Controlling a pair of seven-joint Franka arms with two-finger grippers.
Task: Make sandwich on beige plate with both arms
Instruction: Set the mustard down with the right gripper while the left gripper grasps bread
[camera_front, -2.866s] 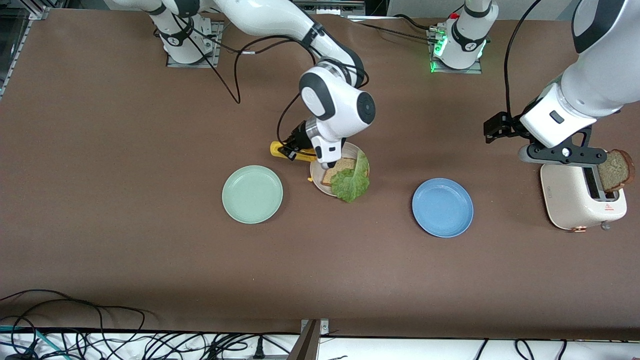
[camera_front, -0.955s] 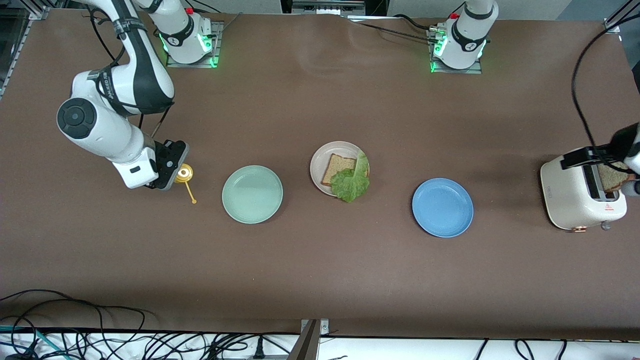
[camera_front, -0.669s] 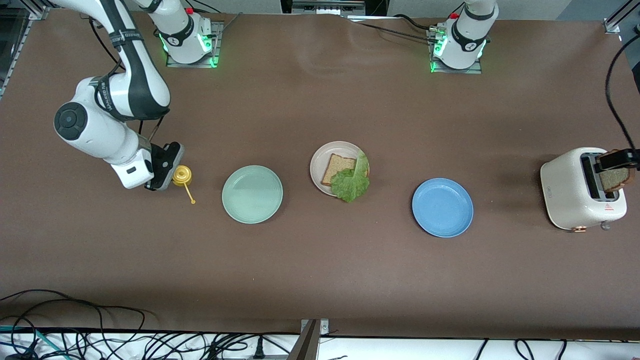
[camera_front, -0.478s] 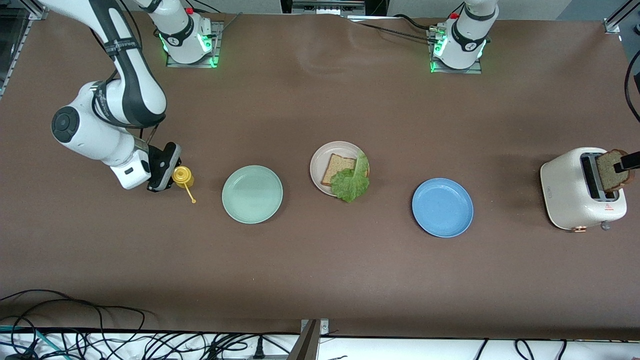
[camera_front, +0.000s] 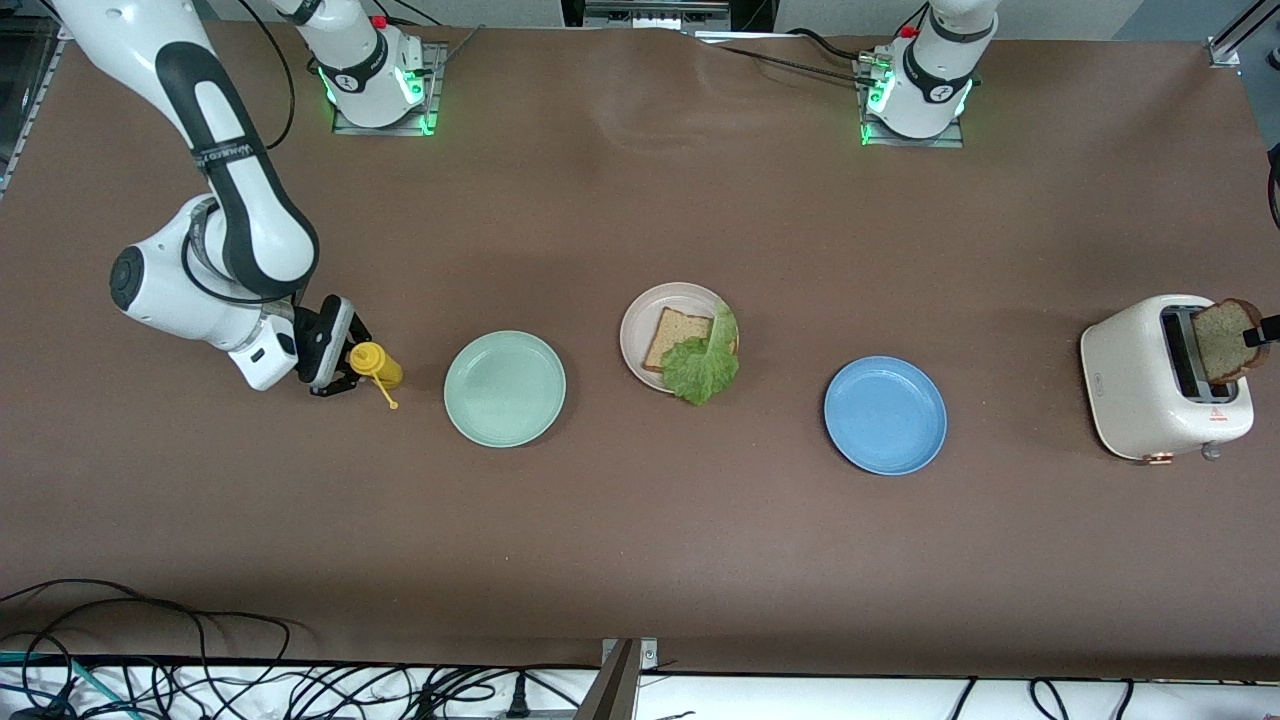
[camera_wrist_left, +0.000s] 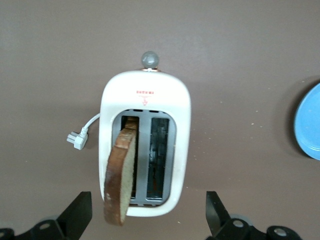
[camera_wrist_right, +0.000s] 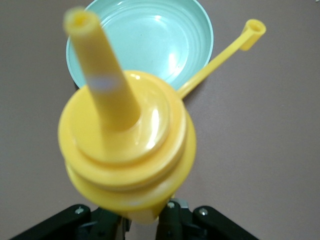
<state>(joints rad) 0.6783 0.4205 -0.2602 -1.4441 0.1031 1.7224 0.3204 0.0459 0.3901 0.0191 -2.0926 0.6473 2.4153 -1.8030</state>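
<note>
Jaws of your right gripper (camera_front: 338, 362) clamp a yellow bottle (camera_front: 376, 365) beside the green plate (camera_front: 505, 388). Your left gripper (camera_wrist_left: 150, 220) hangs spread wide over the toaster (camera_front: 1160, 378), where one slice (camera_front: 1224, 341) stands. Bread (camera_front: 678, 336) and lettuce (camera_front: 704, 362) lie on the beige plate (camera_front: 642, 318) mid-tabletop.
</note>
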